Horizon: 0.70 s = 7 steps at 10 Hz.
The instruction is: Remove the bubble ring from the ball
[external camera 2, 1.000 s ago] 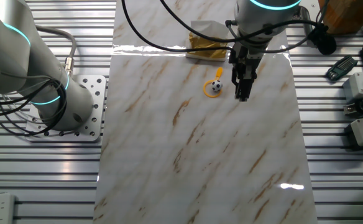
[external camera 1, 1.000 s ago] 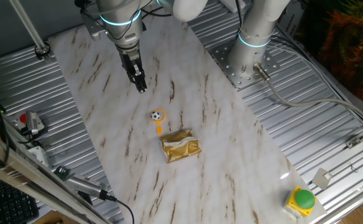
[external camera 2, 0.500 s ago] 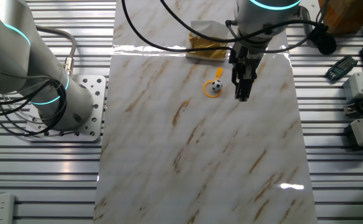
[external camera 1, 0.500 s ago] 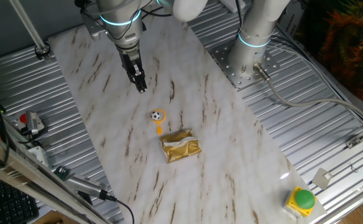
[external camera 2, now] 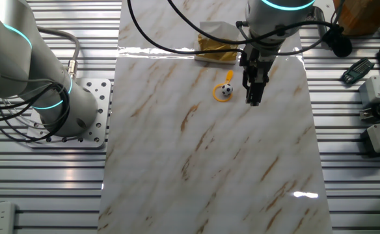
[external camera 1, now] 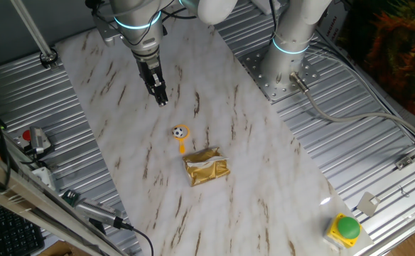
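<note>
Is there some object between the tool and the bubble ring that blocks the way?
No. Only bare marble surface lies between the tool and the bubble ring around the ball. The gold packet sits beyond the ring, on its far side.

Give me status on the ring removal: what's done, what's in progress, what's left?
Done: nothing visible. The bubble ring lies around the ball on the marble table, its handle pointing toward the gold packet.
In hand: nothing. The gripper hangs apart from the ring, its fingers close together and holding nothing.
Left: reach the ring, grasp it and lift it off the ball.
</note>
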### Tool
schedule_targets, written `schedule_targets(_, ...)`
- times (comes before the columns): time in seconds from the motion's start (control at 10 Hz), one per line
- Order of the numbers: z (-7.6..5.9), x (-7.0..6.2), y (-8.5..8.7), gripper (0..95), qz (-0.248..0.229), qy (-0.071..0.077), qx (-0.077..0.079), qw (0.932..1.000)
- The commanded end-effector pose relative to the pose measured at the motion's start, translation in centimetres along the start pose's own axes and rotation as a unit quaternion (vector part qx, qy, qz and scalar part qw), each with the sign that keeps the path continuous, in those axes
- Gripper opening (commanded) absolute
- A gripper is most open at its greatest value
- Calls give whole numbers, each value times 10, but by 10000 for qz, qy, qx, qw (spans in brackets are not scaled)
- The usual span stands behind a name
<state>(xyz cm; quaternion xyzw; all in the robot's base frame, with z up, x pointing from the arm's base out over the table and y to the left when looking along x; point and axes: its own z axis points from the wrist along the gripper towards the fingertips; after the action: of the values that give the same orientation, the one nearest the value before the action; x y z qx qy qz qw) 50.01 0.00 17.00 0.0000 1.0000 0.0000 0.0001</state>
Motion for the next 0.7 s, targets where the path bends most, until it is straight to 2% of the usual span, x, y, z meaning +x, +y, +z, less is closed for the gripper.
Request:
schedule_targets(0.1, 0, 0, 0, 0, 0, 1, 0, 10000)
schedule_targets(0.2, 0, 0, 0, 0, 31, -130, -54, 9999)
schedule_targets(0.7, 0, 0, 0, 0, 36, -130, -30, 9999)
